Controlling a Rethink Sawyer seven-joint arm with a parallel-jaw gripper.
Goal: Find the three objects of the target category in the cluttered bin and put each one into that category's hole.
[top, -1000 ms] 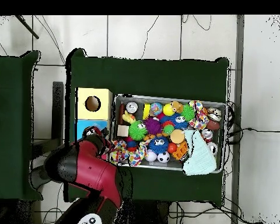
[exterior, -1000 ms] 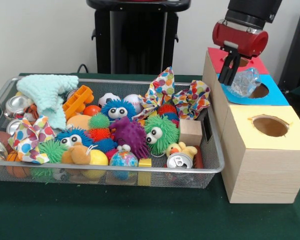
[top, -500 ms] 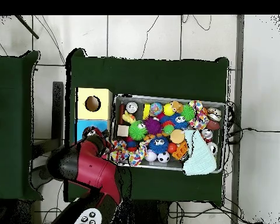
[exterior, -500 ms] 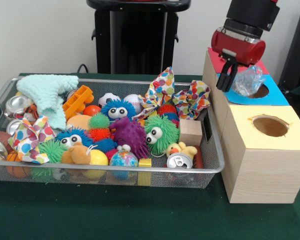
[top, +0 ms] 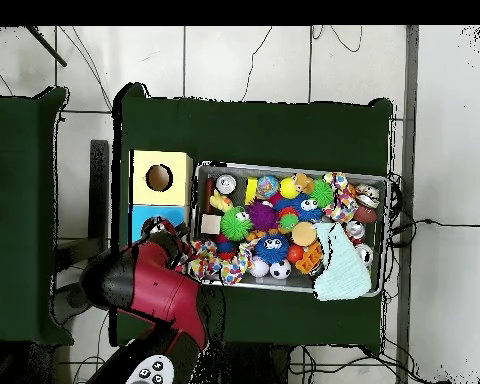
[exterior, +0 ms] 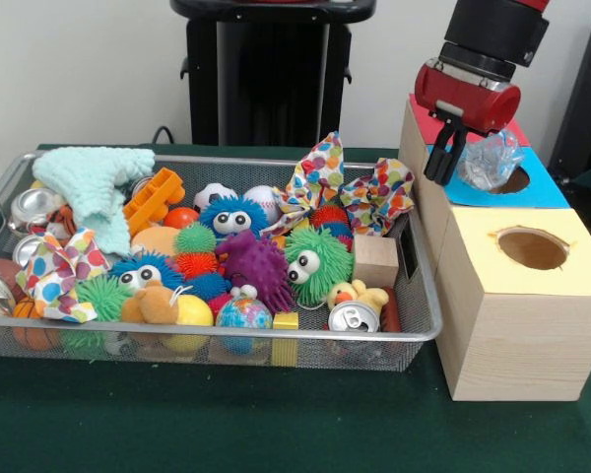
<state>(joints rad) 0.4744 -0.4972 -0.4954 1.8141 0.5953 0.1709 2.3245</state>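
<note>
Crinkled clear plastic [exterior: 491,160] sits on the blue box top [exterior: 537,189], over the left rim of its hole and touching it. You can see the gripper [exterior: 443,158] hanging just left of the plastic; its dark fingers show clearly, and the jaws are together. They are not clamped on the plastic. Red arm [top: 154,290] covers that corner in the overhead view. Yellow box [exterior: 517,296] stands nearest the camera with its hole open, red top [exterior: 428,110] behind the blue. Mesh bin [exterior: 0,192] on the green bench [exterior: 227,424] holds the clutter: fuzzy googly-eyed balls, one green [exterior: 315,261], a can [exterior: 355,317] at the front wall, a wood block [exterior: 375,260], a mint knit cloth [exterior: 97,182], dotted fabric [exterior: 374,192].
</note>
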